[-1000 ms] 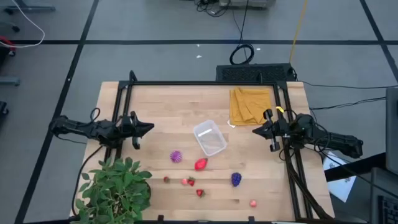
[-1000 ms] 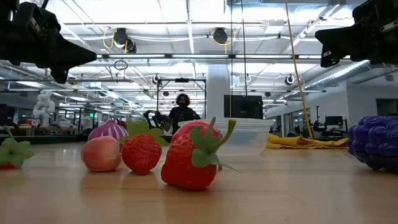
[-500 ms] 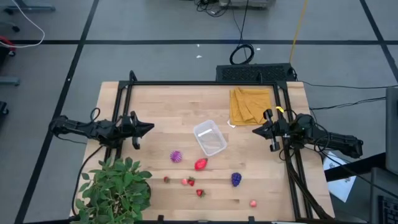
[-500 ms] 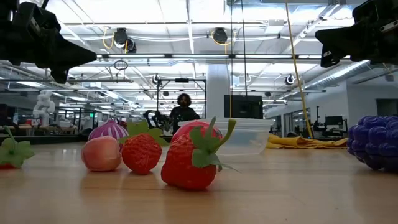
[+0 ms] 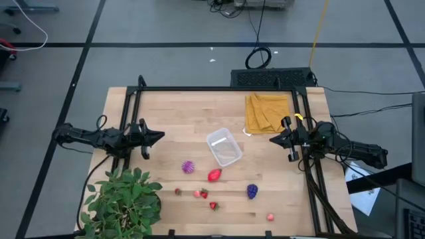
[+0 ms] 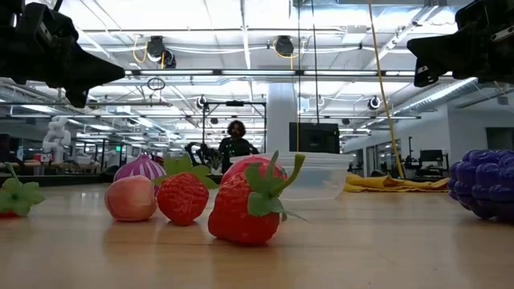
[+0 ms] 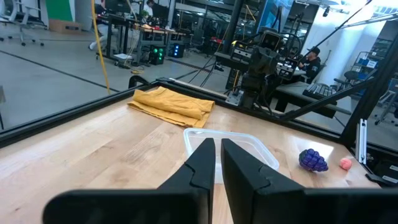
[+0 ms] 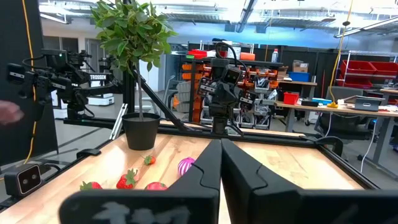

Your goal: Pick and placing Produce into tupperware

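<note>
Both arms wait at the sides of the wooden surface (image 5: pixel 172 113), well apart from the produce. Left gripper (image 5: pixel 159 137) hangs at the left edge w/ fingers (image 7: pixel 202 163) closed, only a thin slit between them in the left wrist view, holding nothing. Right gripper (image 5: pixel 273 140) hangs at the right edge, just in front of the mustard-yellow cloth (image 5: pixel 267 112); its fingers (image 8: pixel 208 165) are closed too, empty. The clear tupperware (image 5: pixel 223 147) sits near the centre of the surface, turned at an angle, nothing visible inside. Produce lies scattered on the side of the tupperware away from the cloth: spiky magenta-purple fruit (image 5: pixel 189 166) toward the left arm's side, a big red strawberry (image 5: pixel 214 175) just beside the tupperware's corner, purple grape bunch (image 5: pixel 252 192) toward the right arm's side. Nearer the front edge: a tiny piece (image 5: pixel 178 191), a pink piece (image 5: pixel 197 194) touching a small strawberry (image 5: pixel 204 194), another small strawberry (image 5: pixel 213 206), and a lone pink piece (image 5: pixel 271 216) near the front right corner. Green potted plant (image 5: pixel 123 202) stands at the front left corner. Low view: a large strawberry (image 6: pixel 249 202) up close, tupperware (image 6: pixel 317 172) behind it, grapes (image 6: pixel 484 182) at the right edge, a person (image 6: pixel 235 144) far back in the room.
</note>
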Robot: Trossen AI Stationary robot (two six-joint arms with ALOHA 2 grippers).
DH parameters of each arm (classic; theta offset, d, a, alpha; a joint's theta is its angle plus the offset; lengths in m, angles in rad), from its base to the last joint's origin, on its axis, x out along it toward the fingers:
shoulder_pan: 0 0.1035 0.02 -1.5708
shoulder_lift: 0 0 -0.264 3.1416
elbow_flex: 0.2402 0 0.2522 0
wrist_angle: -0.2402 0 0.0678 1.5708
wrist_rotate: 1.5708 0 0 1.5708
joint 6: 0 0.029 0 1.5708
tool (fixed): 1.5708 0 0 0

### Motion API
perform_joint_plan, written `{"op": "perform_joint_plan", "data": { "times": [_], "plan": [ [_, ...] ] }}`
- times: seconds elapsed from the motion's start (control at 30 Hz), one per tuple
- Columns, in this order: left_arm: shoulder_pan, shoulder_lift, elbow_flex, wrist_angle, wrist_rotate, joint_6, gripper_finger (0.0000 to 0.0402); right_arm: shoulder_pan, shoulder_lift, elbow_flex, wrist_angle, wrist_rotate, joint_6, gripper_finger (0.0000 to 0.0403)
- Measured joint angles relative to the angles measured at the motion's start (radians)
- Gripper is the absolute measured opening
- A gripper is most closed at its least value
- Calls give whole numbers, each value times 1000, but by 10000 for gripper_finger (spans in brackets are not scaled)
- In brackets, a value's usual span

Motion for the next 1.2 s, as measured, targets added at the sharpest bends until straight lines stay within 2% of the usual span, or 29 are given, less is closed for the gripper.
{"op": "perform_joint_plan", "data": {
  "times": [0.5, 0.63, 0.77, 0.83, 1.2],
  "plan": [
    [0, 0, -3, 29, 0, -8, 31, 0, 0, 0, 0, 0, 0, 0],
    [0, 0, -3, 89, 10, -121, 31, 0, 0, 0, 0, 0, 0, 0],
    [0, 0, -3, 106, 86, -185, 31, 0, 0, 0, 0, 0, 0, 0],
    [0, 0, -3, 103, 111, -176, 31, 0, 0, 0, 0, 0, 0, 0],
    [0, 0, -1, 130, 97, -42, 31, 0, 0, 0, 0, 0, 0, 0]
  ]
}}
